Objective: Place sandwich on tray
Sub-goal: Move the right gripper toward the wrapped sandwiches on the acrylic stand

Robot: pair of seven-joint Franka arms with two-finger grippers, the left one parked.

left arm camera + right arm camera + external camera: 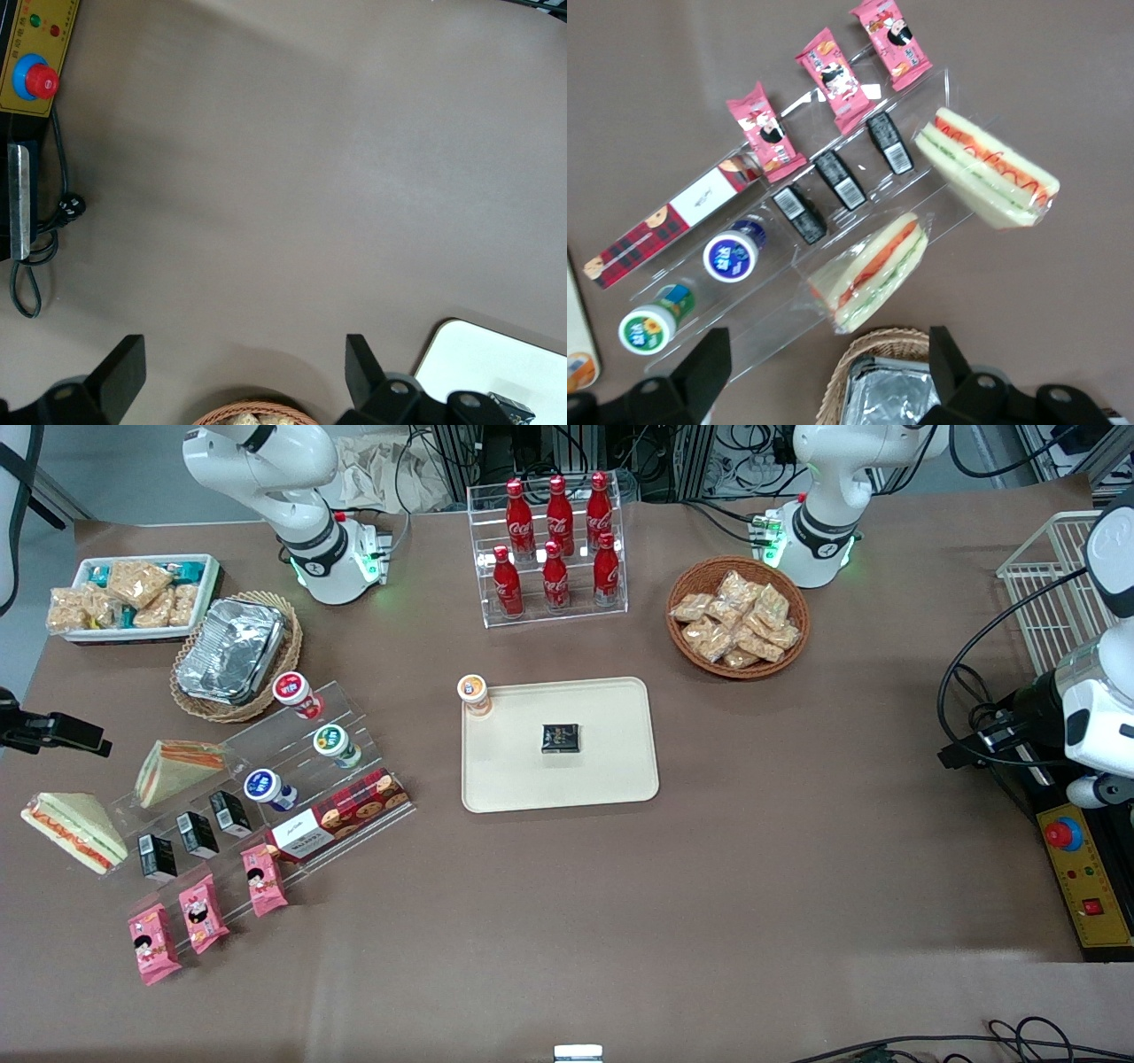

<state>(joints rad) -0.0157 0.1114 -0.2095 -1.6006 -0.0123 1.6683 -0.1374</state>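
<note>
The sandwich [73, 831] is a wrapped wedge with red-orange and green stripes. It lies on the table toward the working arm's end, beside the acrylic stand; it also shows in the right wrist view [988, 168]. A second wedge with broader orange filling [182, 771] [873, 270] lies on the stand's upper step. The cream tray [560, 784] sits mid-table. My gripper [824, 376] is open and empty, high above the wicker basket, apart from both wedges. It shows in the front view.
A foil container [232, 651] sits in the wicker basket [868, 350]. The acrylic stand [266, 797] holds yogurt cups, black packs, a cookie box and pink snack packs. The tray carries a black packet [560, 738] and an orange-lidded cup [475, 693]. A cola rack [554, 549] stands farther back.
</note>
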